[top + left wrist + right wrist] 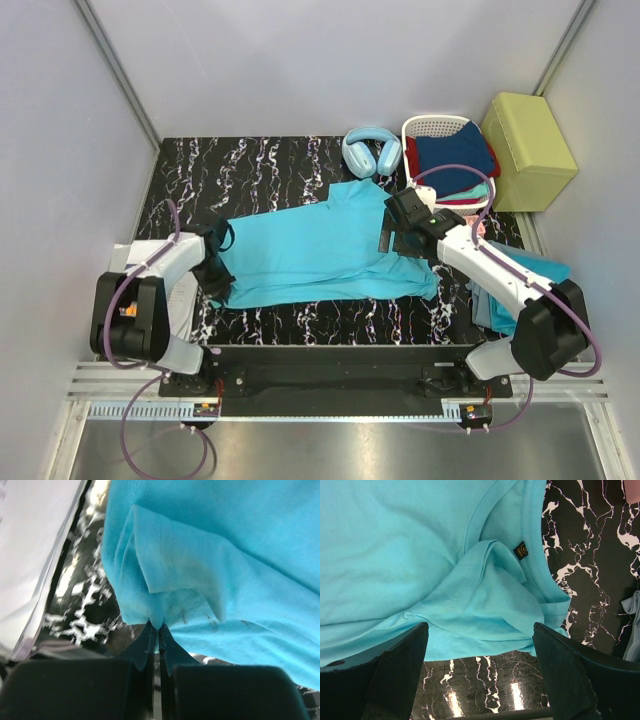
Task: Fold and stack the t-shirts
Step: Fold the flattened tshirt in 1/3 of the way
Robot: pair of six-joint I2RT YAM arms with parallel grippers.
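**Task thing.** One turquoise t-shirt lies spread on the marbled worktop, just nearward and leftward of the white basket, with its collar end toward that basket.

**Jaws.** The left jaws, at the shirt end farthest from the basket, are clamped together on a corner of cloth. The right jaws stand wide apart over the collar end, holding nothing.

**Progress.** This appears to be an early stage, with no finished fold or stack visible. A heap of turquoise cloth nearward of the basket probably awaits folding.

**Views.** Only the left wrist view shows the pinch. Only the right wrist view shows the collar label and a sleeve doubled over. Only the top view shows the headphones beside the basket.
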